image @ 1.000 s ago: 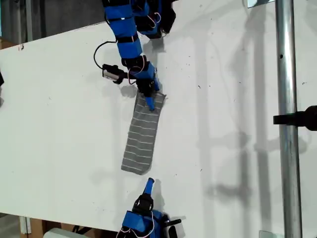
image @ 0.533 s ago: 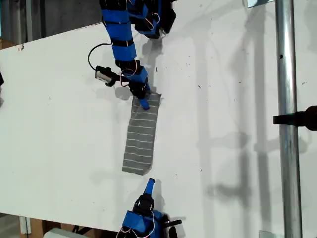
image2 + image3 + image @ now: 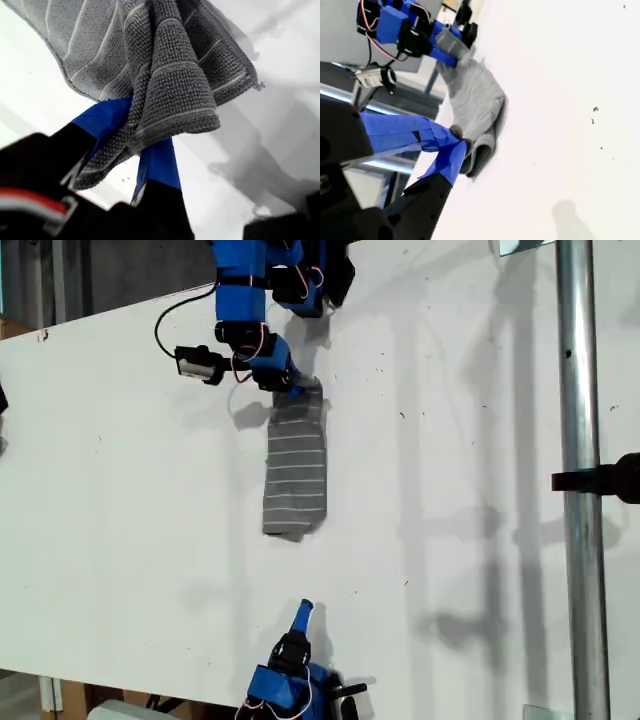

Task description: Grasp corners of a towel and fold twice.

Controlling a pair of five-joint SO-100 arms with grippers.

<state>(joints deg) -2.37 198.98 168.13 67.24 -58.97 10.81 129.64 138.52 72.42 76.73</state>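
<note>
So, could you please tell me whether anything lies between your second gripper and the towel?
Nothing visible does. Only bare white table separates my second gripper from the towel's near end, while my first gripper holds its far end.

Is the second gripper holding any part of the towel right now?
No. In the exterior view my second gripper sits apart from the towel, with bare table between them.
</note>
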